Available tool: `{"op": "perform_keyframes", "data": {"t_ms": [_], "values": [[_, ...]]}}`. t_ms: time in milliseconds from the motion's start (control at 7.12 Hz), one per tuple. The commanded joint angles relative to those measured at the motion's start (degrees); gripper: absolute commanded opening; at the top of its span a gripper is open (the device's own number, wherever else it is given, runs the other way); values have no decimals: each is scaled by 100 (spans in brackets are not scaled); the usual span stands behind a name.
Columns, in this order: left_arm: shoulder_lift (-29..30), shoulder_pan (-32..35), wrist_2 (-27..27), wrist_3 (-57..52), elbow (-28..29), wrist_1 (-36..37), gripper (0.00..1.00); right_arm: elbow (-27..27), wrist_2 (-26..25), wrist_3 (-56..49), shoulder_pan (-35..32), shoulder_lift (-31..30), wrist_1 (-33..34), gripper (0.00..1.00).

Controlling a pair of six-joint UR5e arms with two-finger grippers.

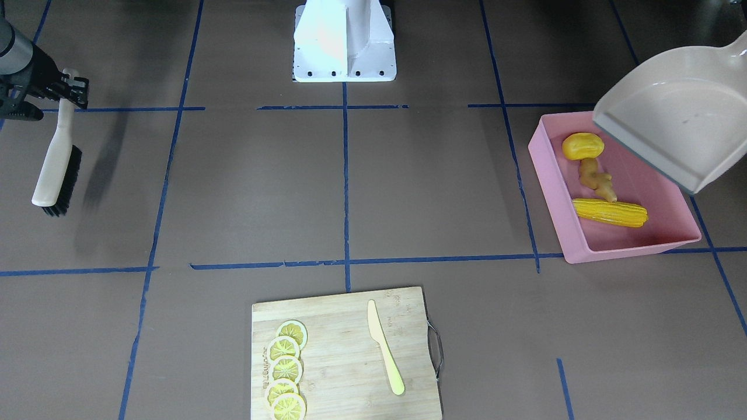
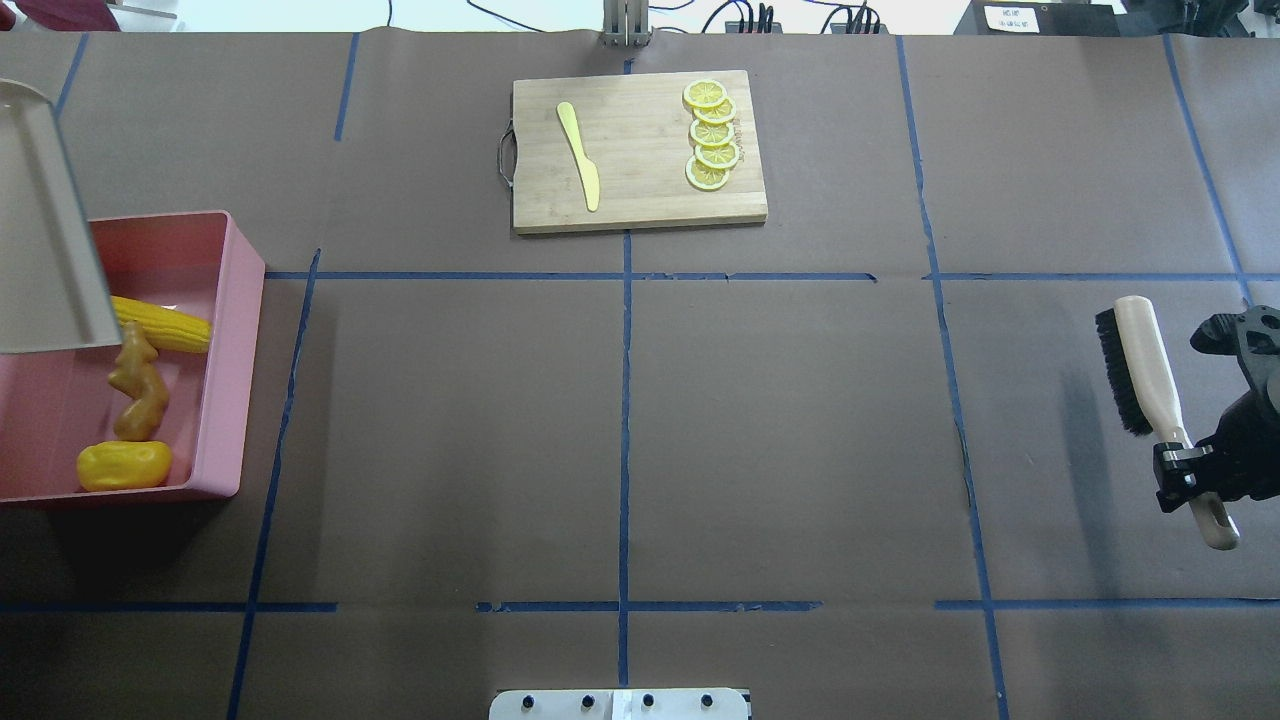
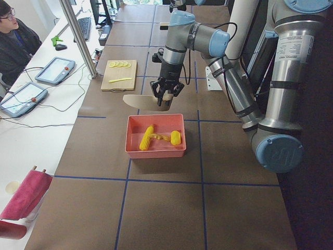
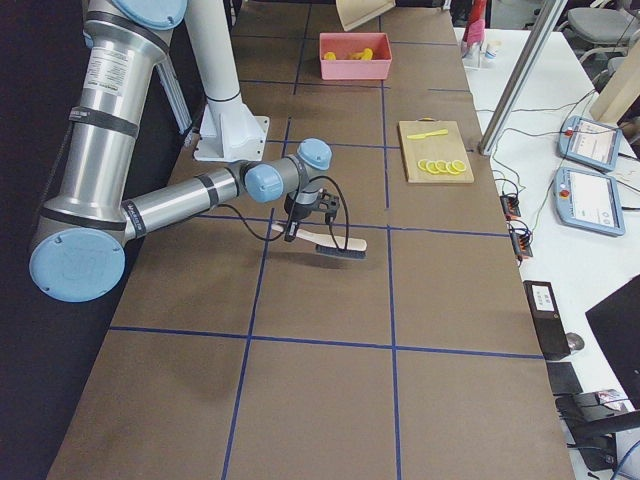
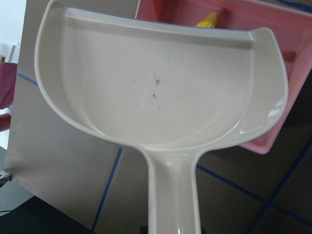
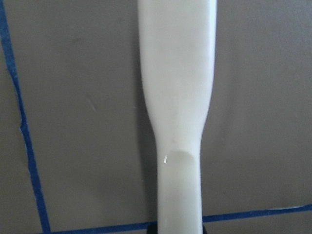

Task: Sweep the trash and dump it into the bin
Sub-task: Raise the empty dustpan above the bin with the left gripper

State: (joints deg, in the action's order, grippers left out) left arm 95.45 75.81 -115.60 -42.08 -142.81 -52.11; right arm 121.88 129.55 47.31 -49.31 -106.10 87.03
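Observation:
The pink bin (image 1: pixel 630 248) (image 2: pixel 235 350) holds the trash: a corn cob (image 1: pixel 610 212) (image 2: pixel 165 325), a ginger root (image 1: pixel 596 181) (image 2: pixel 138 385) and a potato-like lump (image 1: pixel 582 146) (image 2: pixel 123 465). My left gripper (image 3: pixel 165 96) is shut on the handle of the beige dustpan (image 1: pixel 677 122) (image 5: pixel 161 87). The dustpan hangs tilted over the bin's far side and is empty. My right gripper (image 2: pixel 1185 465) (image 1: pixel 73 87) is shut on the handle of a black-bristled brush (image 2: pixel 1145 370) (image 1: pixel 55 169) and holds it just above the table, far from the bin.
A wooden cutting board (image 1: pixel 344 350) (image 2: pixel 640 190) at the table's far edge carries lemon slices (image 1: pixel 286 367) and a pale yellow knife (image 1: pixel 385 347). The robot base (image 1: pixel 344 41) stands at the near middle. An operator (image 3: pixel 15 36) sits beyond the far edge.

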Motion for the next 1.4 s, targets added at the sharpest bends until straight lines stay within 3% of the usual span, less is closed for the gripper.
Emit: {"op": "perform_keyframes", "data": {"t_ms": [0, 281, 561, 702, 842, 1123, 1263], "values": [[359, -609, -278, 742, -18, 8, 0, -654, 9, 416, 0, -227, -1210, 3], [693, -1189, -664, 1191, 34, -9, 0, -902, 0, 455, 17, -192, -1355, 3], [992, -1708, -683, 1613, 113, -36, 0, -1113, 18, 454, 35, -69, -1373, 5], [1211, -1832, -692, 1667, 235, -36, 0, -1131, 44, 446, 35, -60, -1373, 14], [1256, -1929, -692, 1668, 341, -79, 0, -1244, 53, 446, 35, 1, -1364, 44], [1485, -2183, -683, 1677, 622, -89, 0, -1254, 123, 454, 44, 11, -1373, 72], [1529, -2185, -683, 1677, 736, -176, 0, -1254, 141, 454, 44, 11, -1381, 94]]}}
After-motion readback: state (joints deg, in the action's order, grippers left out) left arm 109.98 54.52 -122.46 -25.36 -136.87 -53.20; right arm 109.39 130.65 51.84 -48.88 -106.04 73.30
